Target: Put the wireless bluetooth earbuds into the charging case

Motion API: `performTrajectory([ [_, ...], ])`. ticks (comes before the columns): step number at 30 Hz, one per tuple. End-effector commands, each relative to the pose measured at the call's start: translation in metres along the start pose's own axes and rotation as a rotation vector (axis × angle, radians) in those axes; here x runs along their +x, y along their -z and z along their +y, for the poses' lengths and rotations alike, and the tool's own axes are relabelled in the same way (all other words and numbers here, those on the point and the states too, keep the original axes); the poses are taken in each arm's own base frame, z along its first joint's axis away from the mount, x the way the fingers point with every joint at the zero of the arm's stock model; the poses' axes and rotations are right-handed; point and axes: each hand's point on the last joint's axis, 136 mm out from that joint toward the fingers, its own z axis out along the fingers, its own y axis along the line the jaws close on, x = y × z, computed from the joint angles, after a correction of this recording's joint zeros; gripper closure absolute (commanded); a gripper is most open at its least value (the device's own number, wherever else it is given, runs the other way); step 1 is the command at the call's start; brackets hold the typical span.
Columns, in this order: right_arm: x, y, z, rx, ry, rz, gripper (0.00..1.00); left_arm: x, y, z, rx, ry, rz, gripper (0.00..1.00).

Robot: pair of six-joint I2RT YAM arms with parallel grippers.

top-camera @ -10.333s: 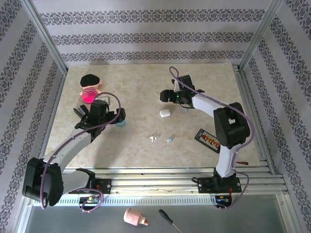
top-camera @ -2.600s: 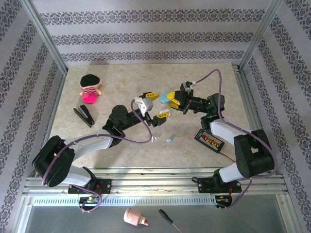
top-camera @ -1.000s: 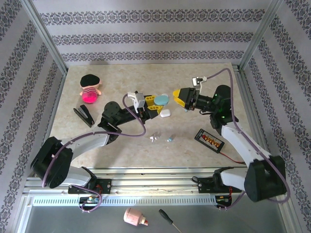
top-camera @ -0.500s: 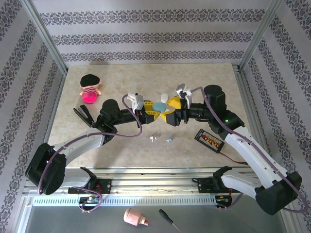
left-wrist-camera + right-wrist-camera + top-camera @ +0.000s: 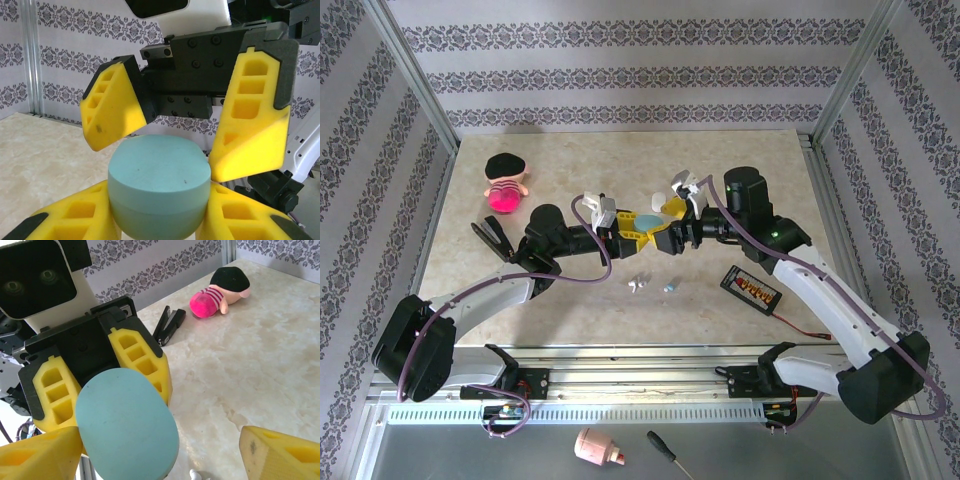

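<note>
Your left hand (image 5: 635, 223) pinches the teal case (image 5: 159, 175) above the pale marbled table (image 5: 570, 160), and your right hand (image 5: 667, 224) faces it, spread wide. The earbuds (image 5: 638, 285) lie on the table nearer the arm bases, within damask-striped walls (image 5: 620, 80).

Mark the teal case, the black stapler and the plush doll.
teal case (image 5: 159, 167): left wrist view, flat top face.
black stapler (image 5: 492, 238): top external view, middle of its body.
plush doll (image 5: 216, 294): right wrist view, striped middle.
</note>
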Motion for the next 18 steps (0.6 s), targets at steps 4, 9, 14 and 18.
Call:
performTrajectory([
  [4,-0.016,0.002,-0.015,0.108,0.020,-0.017,0.20,-0.026,0.003,-0.019,0.090,-0.058,-0.062,0.67],
  [9,-0.027,0.006,-0.017,0.123,0.021,-0.042,0.20,-0.023,0.004,-0.020,0.093,-0.064,-0.057,0.68],
  [14,-0.033,0.007,-0.020,0.130,0.019,-0.057,0.20,-0.020,0.004,-0.020,0.094,-0.067,-0.056,0.68],
  [18,-0.034,0.006,-0.019,0.119,0.025,-0.052,0.20,-0.022,0.005,-0.021,0.093,-0.071,-0.061,0.69],
])
